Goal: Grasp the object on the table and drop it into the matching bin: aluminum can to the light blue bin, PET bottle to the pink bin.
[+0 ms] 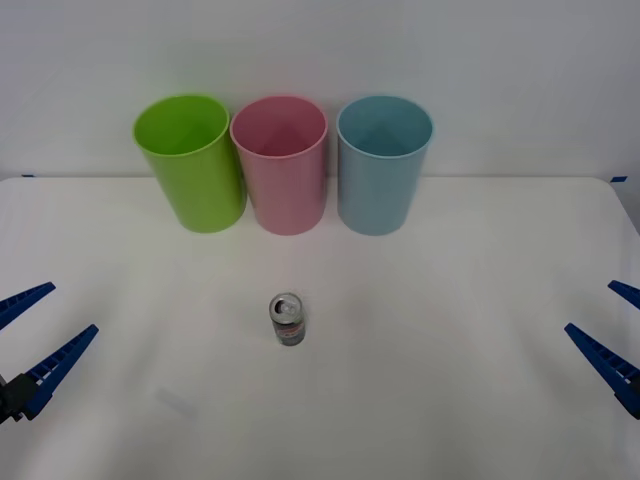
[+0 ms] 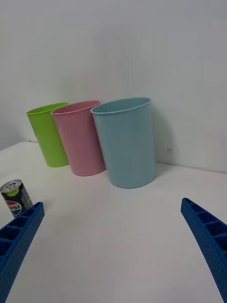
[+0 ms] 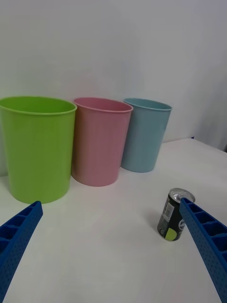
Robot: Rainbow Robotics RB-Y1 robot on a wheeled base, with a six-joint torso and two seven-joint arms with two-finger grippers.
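Observation:
A small silver aluminum can (image 1: 287,320) with a dark label stands upright near the middle of the white table (image 1: 450,300); it is also seen in the wrist views (image 2: 15,197) (image 3: 173,215). At the back stand the pink bin (image 1: 281,163) (image 2: 80,137) (image 3: 100,140) and, to its right, the light blue bin (image 1: 382,163) (image 2: 126,142) (image 3: 144,134). My left gripper (image 1: 28,333) hovers open at the table's left edge, far from the can. My right gripper (image 1: 618,330) is open at the right edge, equally far away.
A lime green bin (image 1: 191,160) (image 2: 48,133) (image 3: 37,147) stands left of the pink one, the three in a tight row against the white wall. Bare tabletop lies all around the can and in front of the bins.

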